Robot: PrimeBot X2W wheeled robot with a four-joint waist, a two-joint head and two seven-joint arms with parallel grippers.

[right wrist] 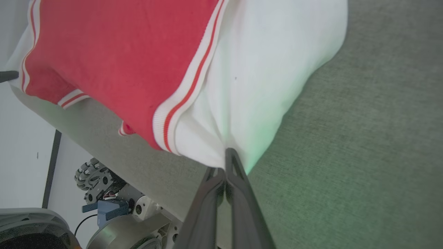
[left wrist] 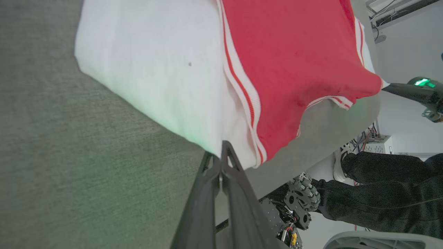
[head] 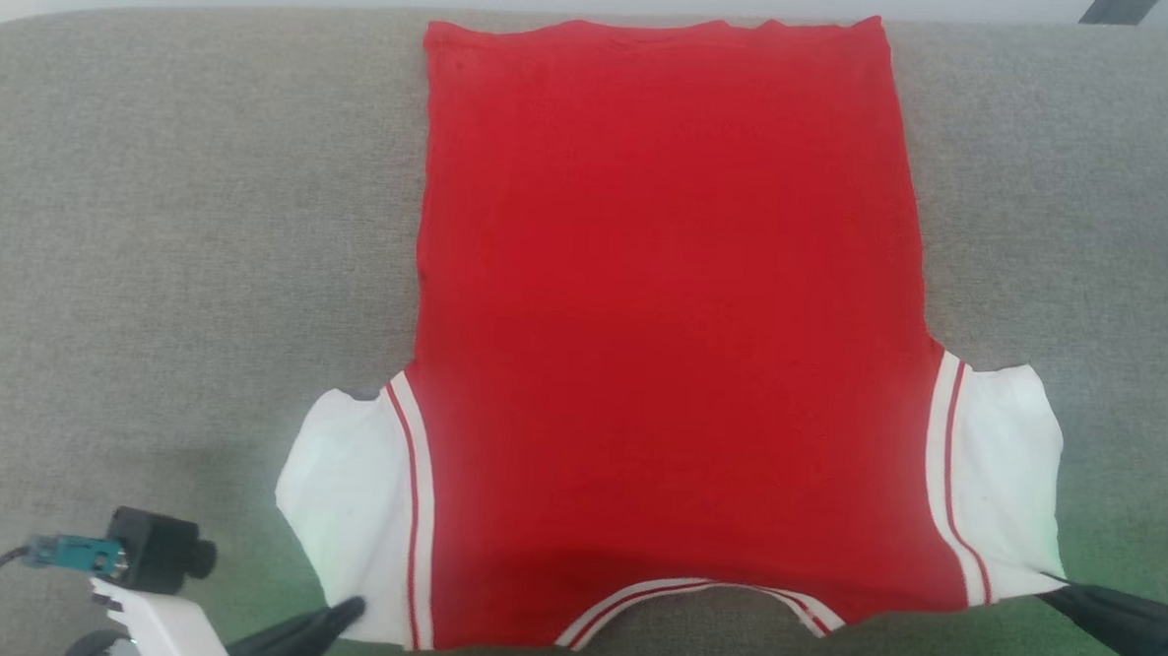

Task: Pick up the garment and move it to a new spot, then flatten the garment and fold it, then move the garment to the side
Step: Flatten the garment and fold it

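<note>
With my left gripper [head: 350,612] and right gripper [head: 1054,585] each closed tight on a near sleeve corner, I hold the shirt [head: 663,322] spread across the grey table [head: 156,201] to pull it flat.

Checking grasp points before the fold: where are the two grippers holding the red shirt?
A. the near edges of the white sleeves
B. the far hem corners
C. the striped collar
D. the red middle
A: the left gripper and the right gripper are each shut on the near edge of a white sleeve of the garment.
</note>
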